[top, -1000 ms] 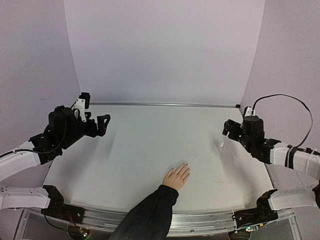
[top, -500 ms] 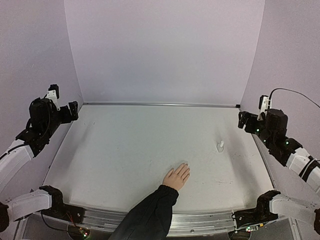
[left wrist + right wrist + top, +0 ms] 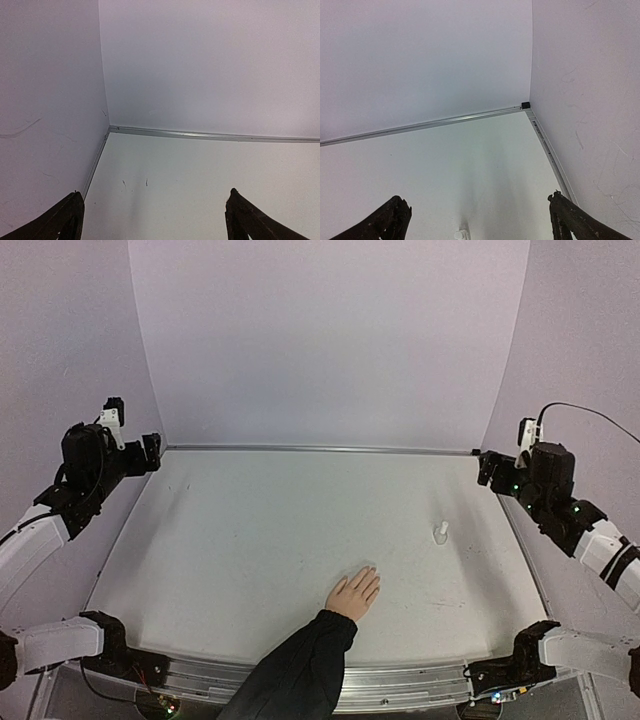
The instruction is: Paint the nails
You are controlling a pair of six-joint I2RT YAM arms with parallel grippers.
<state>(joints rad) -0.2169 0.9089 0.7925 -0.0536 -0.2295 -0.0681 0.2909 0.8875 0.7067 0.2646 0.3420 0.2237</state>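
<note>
A light-skinned hand (image 3: 354, 594) in a dark sleeve (image 3: 296, 668) lies palm down on the white table near its front edge. The nails (image 3: 371, 576) are at its fingertips, too small to make out. A small clear bottle (image 3: 441, 532) with a white cap stands right of the hand; its cap (image 3: 461, 234) shows at the bottom of the right wrist view. My left gripper (image 3: 150, 452) hangs open over the far left corner, empty (image 3: 154, 196). My right gripper (image 3: 487, 468) hangs open near the far right corner, behind the bottle, empty (image 3: 476, 199).
Pale walls close the table in at the back and on both sides. A metal rail (image 3: 320, 449) runs along the back edge, with side rails (image 3: 547, 147) along the walls. Faint dark marks (image 3: 135, 183) dot the table near the left corner.
Both arms have swung outward and back toward the far corners, the left one to the left, the right one to the right. The hand and the bottle have stayed put.
</note>
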